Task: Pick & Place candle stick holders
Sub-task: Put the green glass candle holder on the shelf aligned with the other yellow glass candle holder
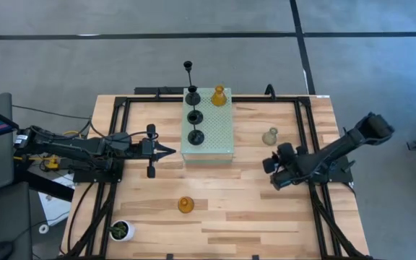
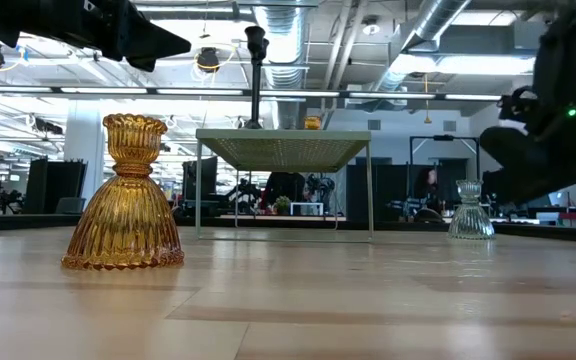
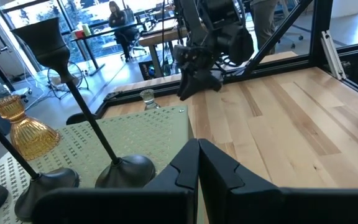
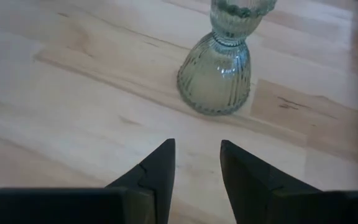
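Note:
Three black holders [image 1: 195, 117] and one amber holder [image 1: 219, 96] stand on their bases on the pale green perforated block [image 1: 222, 137]. A second amber holder [image 1: 185, 205] stands on the table near the front; it also shows in the low view [image 2: 126, 195]. The pale grey-green holder [image 1: 270, 136] stands on the table right of the block. My right gripper [image 4: 197, 158] is open and empty, its fingers a short way off the pale holder [image 4: 219, 71] and pointing at it. My left gripper [image 1: 170, 152] is shut and empty, just left of the block's near left corner.
A white pot with a green plant [image 1: 121, 230] stands at the table's near left corner. A black frame [image 1: 305, 137] runs around the table's edges. Bare wood lies between the block and the near edge, apart from the amber holder.

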Action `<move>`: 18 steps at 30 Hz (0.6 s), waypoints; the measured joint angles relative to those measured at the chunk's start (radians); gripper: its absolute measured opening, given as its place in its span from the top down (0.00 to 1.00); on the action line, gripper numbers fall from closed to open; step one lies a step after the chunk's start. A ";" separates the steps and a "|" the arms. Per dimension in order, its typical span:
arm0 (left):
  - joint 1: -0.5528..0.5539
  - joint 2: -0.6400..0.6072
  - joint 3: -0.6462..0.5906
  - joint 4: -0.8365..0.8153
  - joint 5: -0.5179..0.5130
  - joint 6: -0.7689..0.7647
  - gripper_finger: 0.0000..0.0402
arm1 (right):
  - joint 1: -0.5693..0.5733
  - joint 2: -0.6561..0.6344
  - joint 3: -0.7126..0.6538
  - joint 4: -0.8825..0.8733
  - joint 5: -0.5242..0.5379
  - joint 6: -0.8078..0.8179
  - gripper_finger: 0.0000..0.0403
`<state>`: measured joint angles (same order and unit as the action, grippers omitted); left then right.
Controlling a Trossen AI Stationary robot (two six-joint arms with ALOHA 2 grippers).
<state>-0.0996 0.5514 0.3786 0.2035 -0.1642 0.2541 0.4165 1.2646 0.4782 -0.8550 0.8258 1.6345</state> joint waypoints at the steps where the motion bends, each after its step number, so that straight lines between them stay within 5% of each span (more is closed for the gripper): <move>1: 0.000 0.000 0.000 0.000 0.000 0.000 0.98 | -0.014 0.011 0.000 0.008 0.001 -0.009 0.70; 6: 0.000 0.000 0.000 0.000 0.000 0.000 0.98 | -0.068 0.061 0.000 0.056 0.042 -0.083 0.62; 18: 0.000 0.000 0.000 0.000 0.000 0.000 0.98 | -0.244 0.132 0.000 0.188 0.096 -0.090 0.24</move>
<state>-0.0994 0.5514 0.3782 0.2031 -0.1638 0.2541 0.1721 1.3964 0.4782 -0.6674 0.9219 1.5440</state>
